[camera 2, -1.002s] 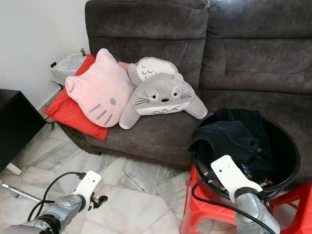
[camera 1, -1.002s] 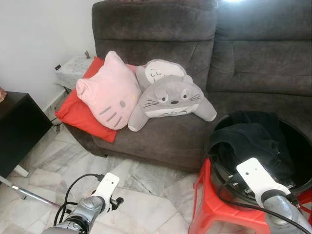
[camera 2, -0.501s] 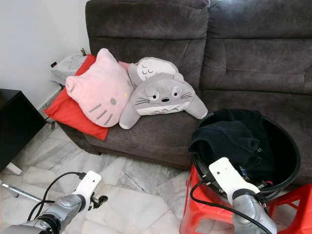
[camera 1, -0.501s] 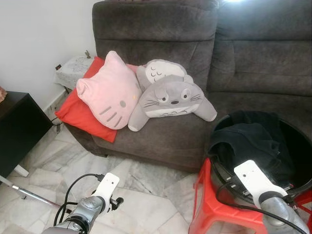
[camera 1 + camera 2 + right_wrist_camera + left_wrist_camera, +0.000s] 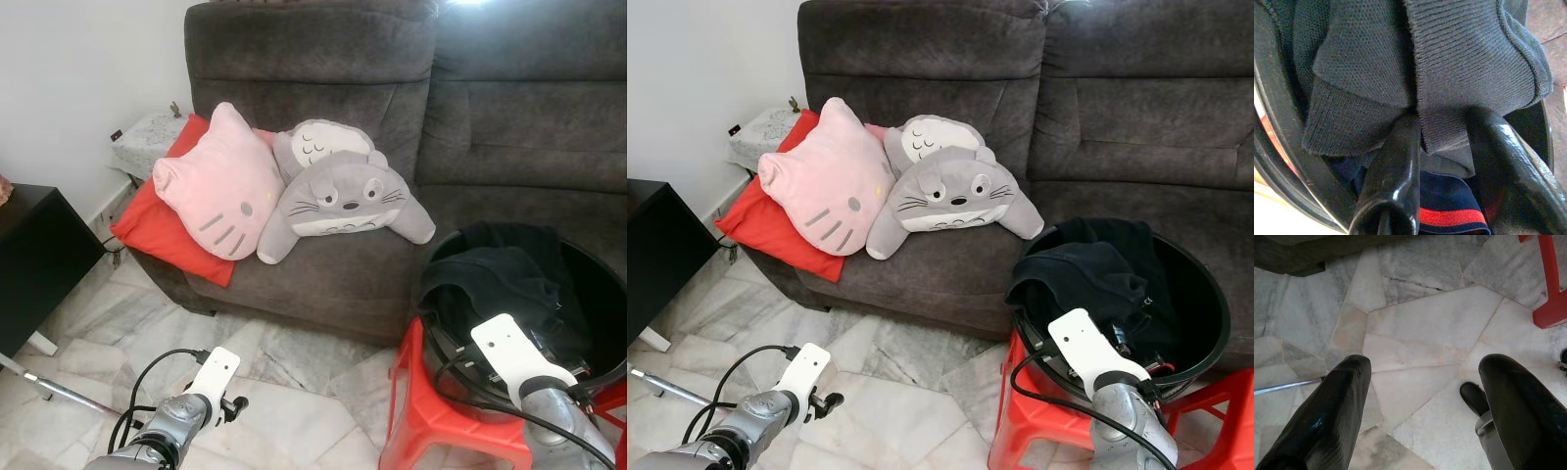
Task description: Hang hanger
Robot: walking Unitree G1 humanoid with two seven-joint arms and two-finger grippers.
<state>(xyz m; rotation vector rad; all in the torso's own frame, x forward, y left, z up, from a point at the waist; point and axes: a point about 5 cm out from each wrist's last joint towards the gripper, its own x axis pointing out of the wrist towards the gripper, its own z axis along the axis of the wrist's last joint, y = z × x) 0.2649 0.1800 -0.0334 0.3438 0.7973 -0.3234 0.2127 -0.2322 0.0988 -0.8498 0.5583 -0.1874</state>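
A black round basket (image 5: 1205, 284) stands on a red plastic stool (image 5: 1038, 431) in front of the sofa. It holds a heap of dark knit clothing (image 5: 1083, 279). My right arm (image 5: 509, 357) reaches over the basket's near rim. In the right wrist view my right gripper (image 5: 1442, 127) is open against the dark knit garment (image 5: 1449, 58), with fabric showing in the gap between its fingers. A navy cloth with a red stripe (image 5: 1449, 213) lies beneath. My left gripper (image 5: 1422, 377) hangs low over the marble floor, open, with nothing between its fingers.
The grey sofa (image 5: 323, 59) carries a pink cat pillow (image 5: 216, 186), a grey plush (image 5: 343, 196) and a red cushion (image 5: 157, 230). A black cabinet (image 5: 34, 255) stands at the left. A thin metal rod (image 5: 59, 390) lies on the floor near my left arm.
My right wrist has shifted only slightly at the basket's rim. The left arm and the rest of the scene stay where they were.
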